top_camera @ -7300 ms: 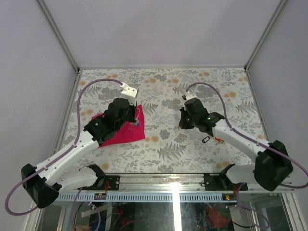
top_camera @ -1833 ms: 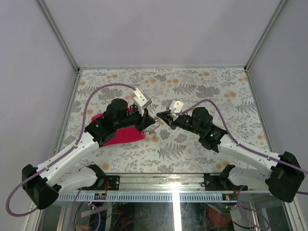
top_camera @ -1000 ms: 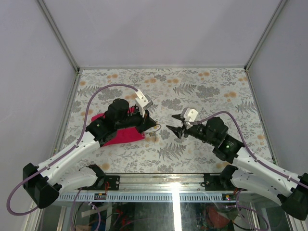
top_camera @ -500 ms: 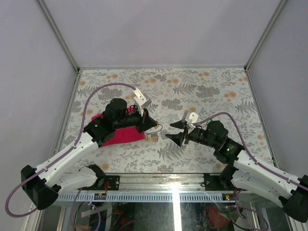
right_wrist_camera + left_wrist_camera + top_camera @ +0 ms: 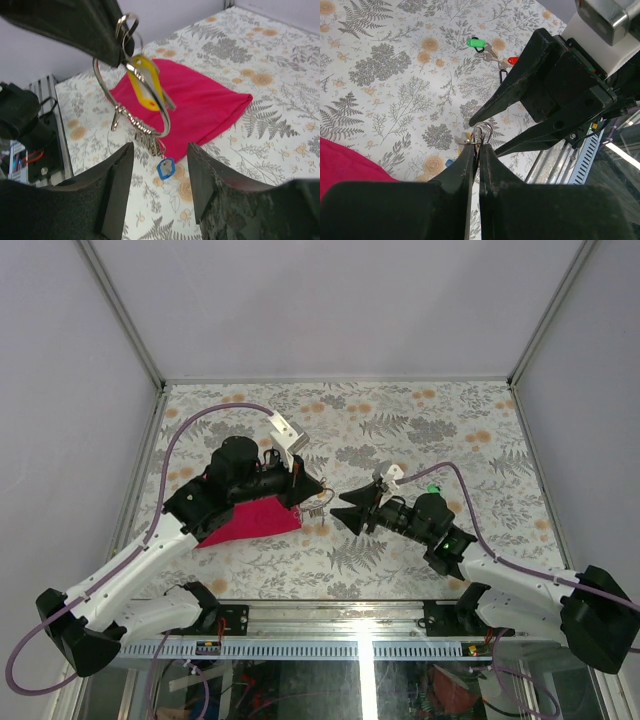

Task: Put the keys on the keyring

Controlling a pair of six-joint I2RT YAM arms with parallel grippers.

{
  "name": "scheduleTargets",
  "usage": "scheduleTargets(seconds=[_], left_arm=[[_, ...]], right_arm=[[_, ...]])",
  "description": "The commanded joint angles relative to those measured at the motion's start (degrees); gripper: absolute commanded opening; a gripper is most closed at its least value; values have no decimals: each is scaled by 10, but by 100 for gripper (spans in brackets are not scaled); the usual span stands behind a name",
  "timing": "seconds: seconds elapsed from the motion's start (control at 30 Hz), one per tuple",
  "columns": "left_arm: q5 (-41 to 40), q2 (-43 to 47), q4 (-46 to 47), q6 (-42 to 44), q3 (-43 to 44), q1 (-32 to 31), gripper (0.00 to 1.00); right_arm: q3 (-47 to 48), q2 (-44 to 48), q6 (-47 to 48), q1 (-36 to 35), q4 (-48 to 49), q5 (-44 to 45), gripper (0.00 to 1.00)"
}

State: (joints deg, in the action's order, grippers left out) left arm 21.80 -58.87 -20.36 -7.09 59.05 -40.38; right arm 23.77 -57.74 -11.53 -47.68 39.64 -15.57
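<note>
My left gripper (image 5: pixel 477 145) is shut on the small top loops of the keyring (image 5: pixel 481 134), which hangs from its tips above the table. From the right wrist, the keyring (image 5: pixel 133 120) dangles with a yellow key (image 5: pixel 144 82) and a blue key (image 5: pixel 165 169) on it. My right gripper (image 5: pixel 160 186) is open, its fingertips just short of the blue key and just below the ring, touching nothing. From above, the right gripper (image 5: pixel 336 507) faces the left gripper (image 5: pixel 312 490) tip to tip. A green key (image 5: pixel 476 43) and a red key (image 5: pixel 512 60) lie together on the table.
A magenta cloth (image 5: pixel 245 521) lies on the floral table under the left arm and shows behind the ring as the cloth (image 5: pixel 205 107) from the right wrist. A small black clip (image 5: pixel 503 75) lies by the green and red keys. Metal rails line the near edge.
My right gripper has swung left and up to the hanging keyring, with its jaws much wider. The left gripper has kept its hold on the ring and shifted a little.
</note>
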Motion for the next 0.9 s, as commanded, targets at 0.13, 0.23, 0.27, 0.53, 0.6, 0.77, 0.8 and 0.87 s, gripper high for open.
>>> scheduleTargets(seconds=[0.13, 0.23, 0.27, 0.53, 0.6, 0.77, 0.8, 0.87], left_arm=[[-12, 2, -5, -20, 25, 3, 0], [-9, 2, -5, -22, 28, 3, 0], [-7, 3, -5, -23, 29, 3, 0], [2, 1, -6, -27, 30, 3, 0], [4, 0, -6, -28, 30, 3, 0], [8, -4, -6, -28, 31, 3, 0], [8, -4, -6, -28, 31, 3, 0], [8, -4, -5, -29, 32, 3, 0]], right_arm=[[-2, -55, -58, -3, 194, 42, 51], [1, -71, -62, -3, 204, 45, 47], [3, -75, -63, -2, 206, 47, 45], [12, -107, -68, -3, 229, 52, 36], [13, -112, -71, -3, 240, 52, 36], [17, -128, -81, -3, 262, 44, 34], [17, -131, -83, -3, 265, 43, 32], [17, -136, -86, -3, 272, 43, 25]])
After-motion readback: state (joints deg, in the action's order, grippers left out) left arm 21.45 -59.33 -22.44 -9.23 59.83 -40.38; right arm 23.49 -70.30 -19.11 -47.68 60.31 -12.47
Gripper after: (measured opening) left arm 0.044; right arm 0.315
